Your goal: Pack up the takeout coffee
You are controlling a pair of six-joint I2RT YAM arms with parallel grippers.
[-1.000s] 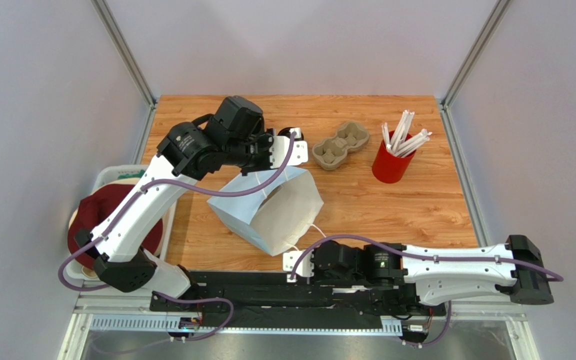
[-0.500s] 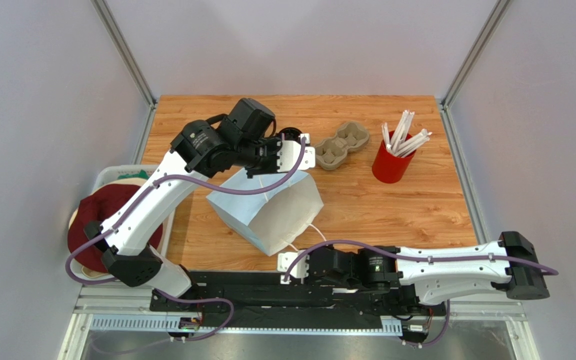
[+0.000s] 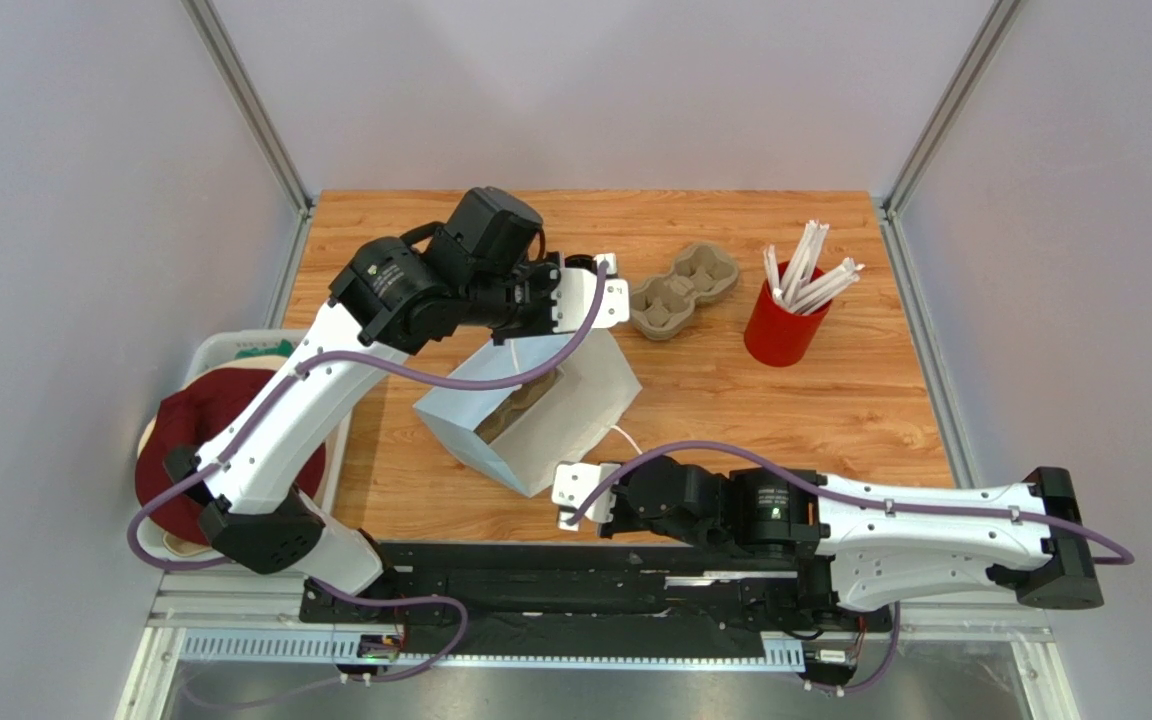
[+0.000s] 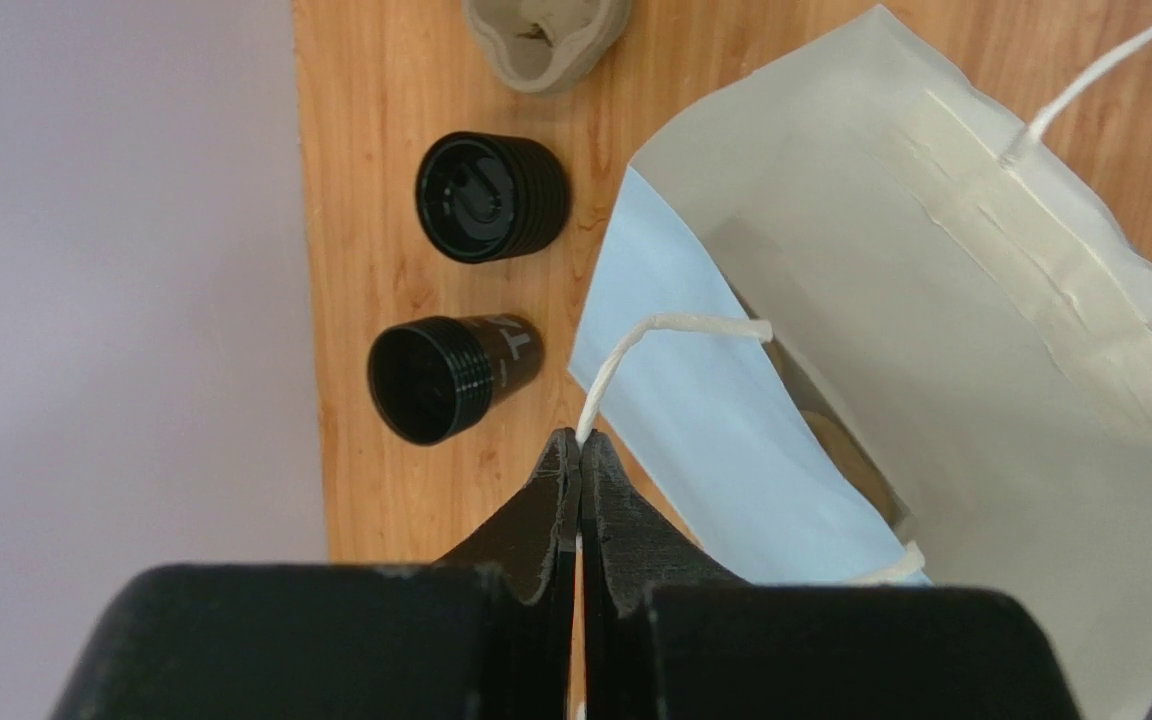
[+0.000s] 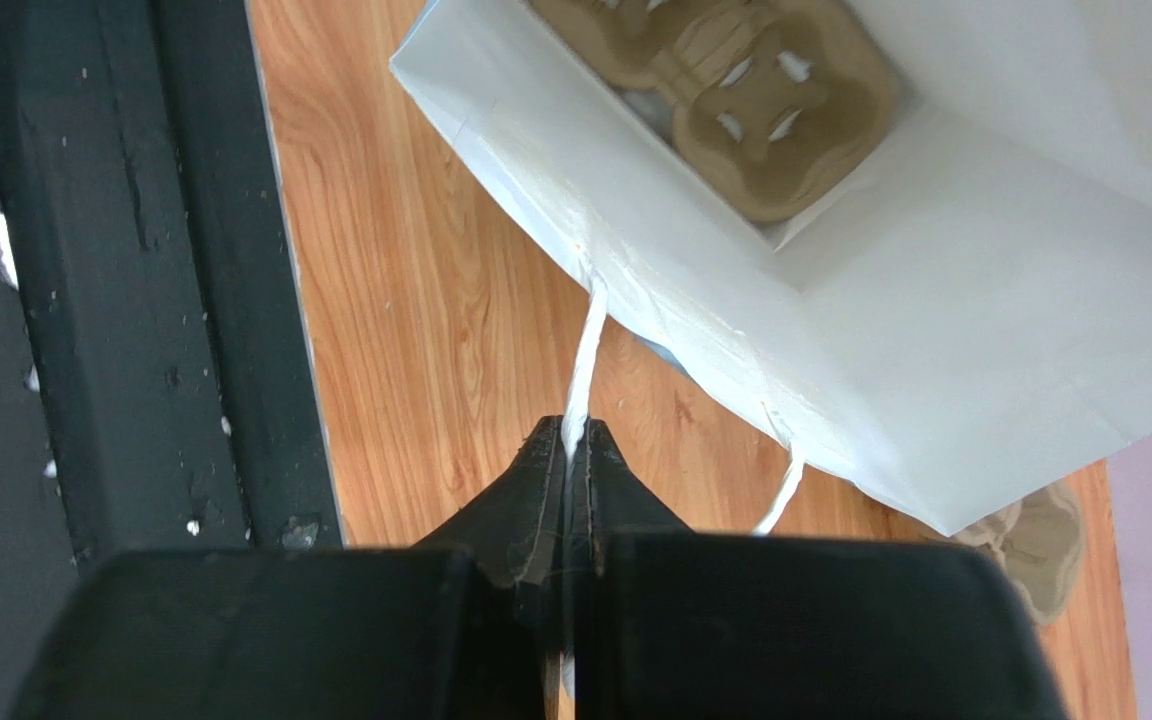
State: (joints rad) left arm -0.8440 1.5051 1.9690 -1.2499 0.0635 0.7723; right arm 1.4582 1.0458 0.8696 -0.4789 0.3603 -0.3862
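Right wrist: carrier (image 5: pixel 717 83) inside bag (image 5: pixel 988 300)

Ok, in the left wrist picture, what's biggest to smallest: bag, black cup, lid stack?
1. white paper bag, by far largest.
2. open black cup and stack of black lids: look about alike, so no ranking.

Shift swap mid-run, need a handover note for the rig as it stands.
Left claw: shut on the far string handle of the white paper bag.
Right claw: shut on the near handle.
Bag mouth held open; a cardboard carrier lies inside.
Lidded coffee: in no view.
An open black cup and lid stack sit beside the bag.
To do: get coffee into bag.
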